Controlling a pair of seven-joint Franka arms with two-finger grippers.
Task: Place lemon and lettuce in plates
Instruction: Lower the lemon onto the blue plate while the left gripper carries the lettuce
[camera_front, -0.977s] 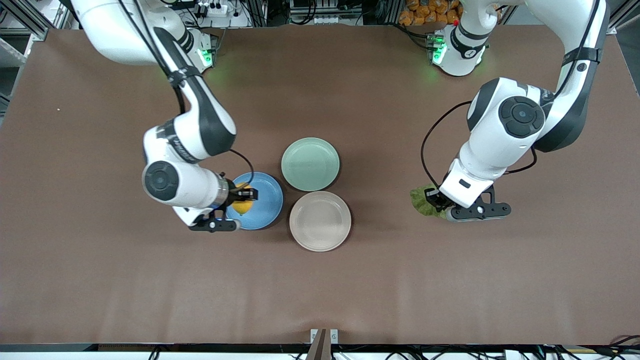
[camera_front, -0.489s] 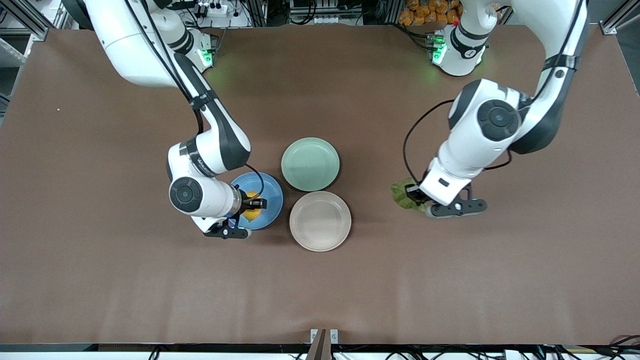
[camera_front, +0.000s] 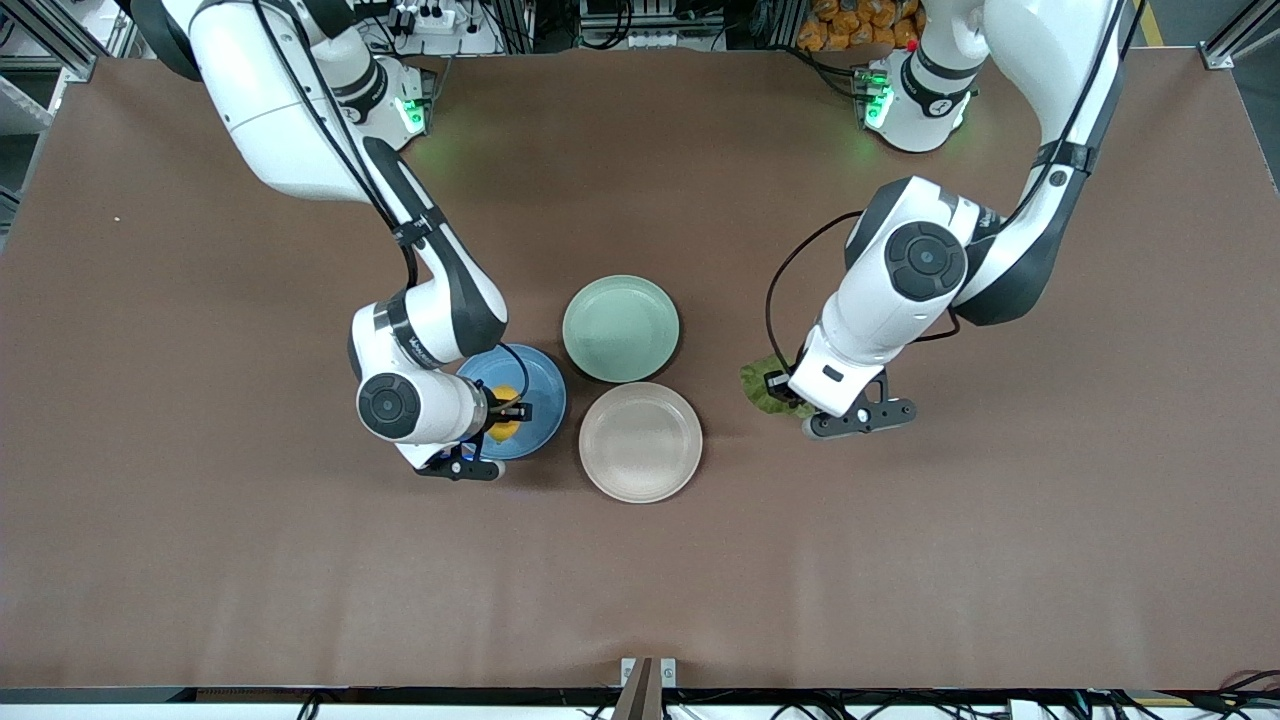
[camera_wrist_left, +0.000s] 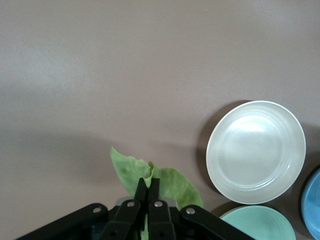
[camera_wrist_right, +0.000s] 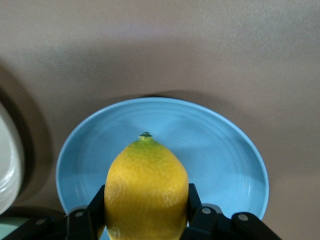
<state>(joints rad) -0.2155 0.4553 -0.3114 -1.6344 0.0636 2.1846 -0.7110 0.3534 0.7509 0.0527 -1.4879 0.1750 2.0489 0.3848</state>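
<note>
The right gripper (camera_front: 508, 410) clamps the lemon (camera_wrist_right: 146, 192) over the blue plate (camera_wrist_right: 225, 165), apparently ready to set it down, while the left gripper (camera_wrist_left: 148, 192), pinching the lettuce leaf (camera_wrist_left: 170, 181), hangs above bare table (camera_wrist_left: 125, 75) beside the beige-pink plate (camera_wrist_left: 256, 151), its likely destination.

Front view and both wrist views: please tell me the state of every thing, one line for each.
lemon: held in the right pincer, over the blue plate.
lettuce: pinched in the left pincer, above the table, not over any plate.
blue plate: nothing lying in it.
beige-pink plate: empty.
pale green plate: empty.
</note>
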